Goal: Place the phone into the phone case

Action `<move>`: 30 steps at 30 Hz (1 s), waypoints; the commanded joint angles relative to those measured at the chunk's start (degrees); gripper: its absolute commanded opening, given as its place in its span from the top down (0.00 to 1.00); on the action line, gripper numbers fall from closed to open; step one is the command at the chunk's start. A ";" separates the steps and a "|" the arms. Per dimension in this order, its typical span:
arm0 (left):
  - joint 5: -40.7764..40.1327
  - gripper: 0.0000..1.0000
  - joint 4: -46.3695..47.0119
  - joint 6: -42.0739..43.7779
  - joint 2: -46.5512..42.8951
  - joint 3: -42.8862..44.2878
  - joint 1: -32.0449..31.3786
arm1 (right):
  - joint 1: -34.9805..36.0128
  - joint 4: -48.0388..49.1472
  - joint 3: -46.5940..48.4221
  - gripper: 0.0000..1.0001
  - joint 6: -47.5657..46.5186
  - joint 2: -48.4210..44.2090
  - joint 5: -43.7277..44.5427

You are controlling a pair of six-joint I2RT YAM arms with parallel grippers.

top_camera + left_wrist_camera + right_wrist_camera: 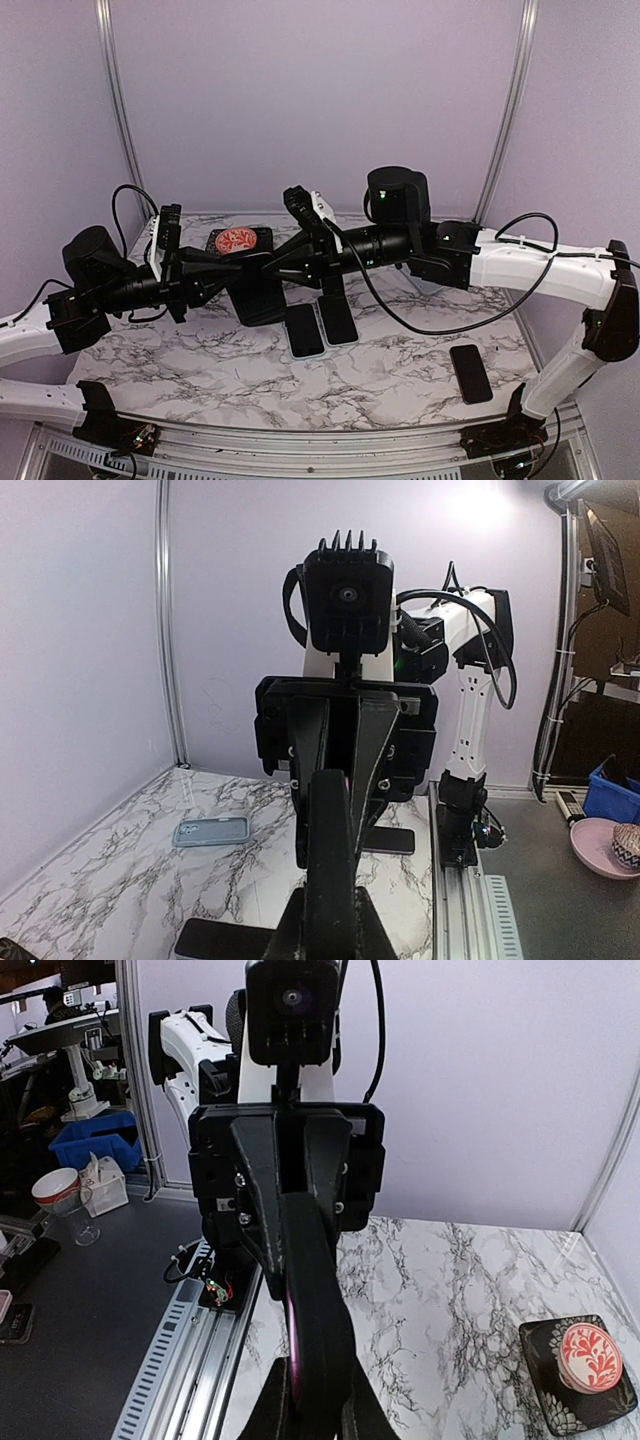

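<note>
We see both end effectors, left point(268, 262) and right point(262, 262), clenched on one phone point(258, 300) between them; whether its case is seated, we cannot tell.

Two arms with white shells and black joint housings, left arm point(40, 335), right arm point(545, 265), loose black cables looping alongside, black finned wrist cameras, matte black claws

Two phones point(322, 326) lie side by side at the frame's centre on the table point(200, 370). A third phone point(470, 373) lies lower right; a dish point(239, 241) sits upper left of them.
</note>
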 commanded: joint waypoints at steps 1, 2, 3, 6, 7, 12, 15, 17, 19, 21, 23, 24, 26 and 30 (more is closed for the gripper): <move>-2.78 1.00 1.87 0.09 -1.44 1.24 -0.25 | 0.01 1.49 3.01 1.00 -1.75 -2.16 0.37; -3.00 0.91 1.85 -0.06 -1.51 1.30 -0.25 | 0.03 1.21 3.01 1.00 -1.95 -2.18 0.32; -3.07 0.74 1.91 -0.23 -1.55 1.39 -0.25 | 0.04 0.92 3.02 1.00 -2.20 -2.18 0.30; -2.73 0.84 1.85 -0.40 -1.97 1.37 -0.25 | 0.04 0.78 3.01 1.00 -2.46 -2.41 0.30; -2.82 0.99 1.85 -0.29 -1.95 1.26 -0.25 | 0.04 1.05 2.88 1.00 -2.41 -2.55 0.22; -3.06 1.00 1.85 1.33 -0.31 1.30 -0.42 | 0.04 1.59 2.29 1.00 -2.36 -2.70 -0.93; -3.34 1.00 1.87 1.54 0.39 2.27 -0.43 | -0.11 2.67 1.01 1.00 -2.46 -2.67 -0.13; -3.54 1.00 1.92 1.50 0.11 2.69 -0.43 | -0.43 2.30 1.34 0.80 -2.54 -2.05 0.92; -3.46 1.00 1.86 1.41 -0.50 2.81 -0.43 | -0.89 1.33 1.55 0.48 -2.58 -1.39 1.69; -3.82 1.00 1.86 1.16 -1.30 2.97 -0.43 | -1.10 1.28 0.68 0.27 -2.35 -0.97 2.31; -4.09 1.00 1.87 1.03 -1.84 3.26 -0.47 | -1.11 1.94 -0.90 0.22 -1.05 -0.34 3.30; -4.15 1.00 1.86 0.89 -2.12 3.49 -0.43 | -1.13 2.11 -1.46 0.21 -0.26 0.19 3.22; -4.28 1.00 1.86 0.36 -2.42 3.73 -0.43 | -1.11 3.07 -2.15 0.21 1.28 1.33 1.62; -4.11 1.00 1.87 -0.39 -2.54 3.86 -0.43 | -1.11 4.99 -2.82 0.25 3.19 2.92 -0.82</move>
